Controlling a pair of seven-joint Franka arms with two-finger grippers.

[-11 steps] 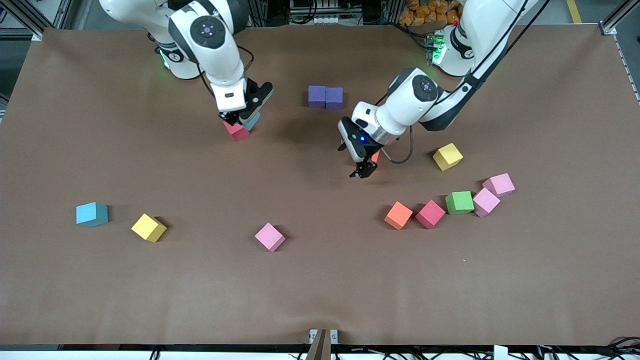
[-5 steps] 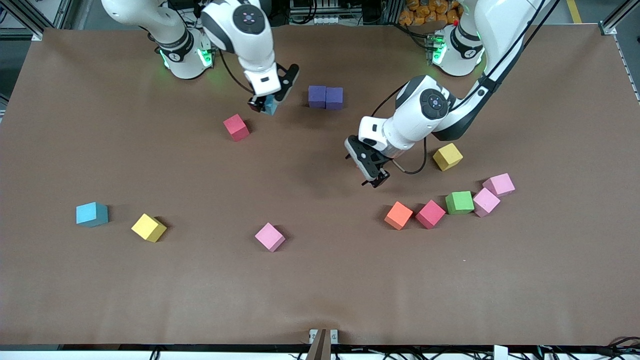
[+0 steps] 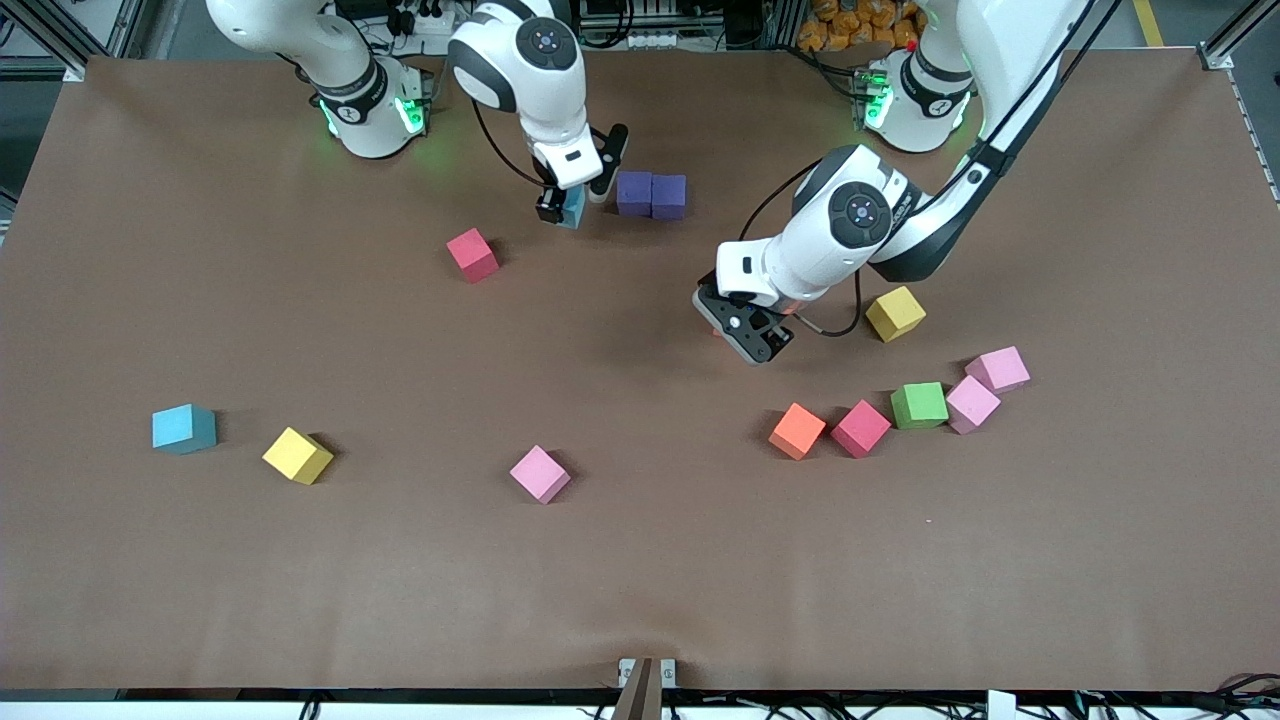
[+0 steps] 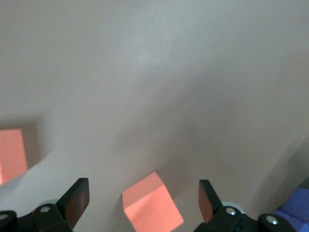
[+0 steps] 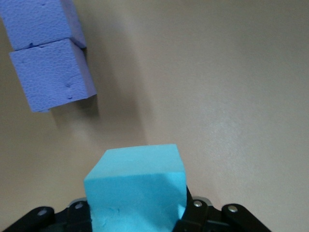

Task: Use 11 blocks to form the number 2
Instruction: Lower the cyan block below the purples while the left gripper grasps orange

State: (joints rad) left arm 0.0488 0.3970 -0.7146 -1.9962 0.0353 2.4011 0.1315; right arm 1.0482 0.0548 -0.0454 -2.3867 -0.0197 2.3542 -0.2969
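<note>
Carrying a light blue block [image 3: 573, 207] in the clenched right gripper [image 3: 560, 212], beside two purple blocks [image 3: 651, 195].
Left gripper [image 3: 757, 345] over an orange block [image 4: 152, 202], jaws released.

In the front view the left gripper [image 3: 757, 345] hides 1 orange block [image 4: 152, 203]; the held light blue block [image 5: 136, 191] probably runs past the right wrist view's edge.
</note>
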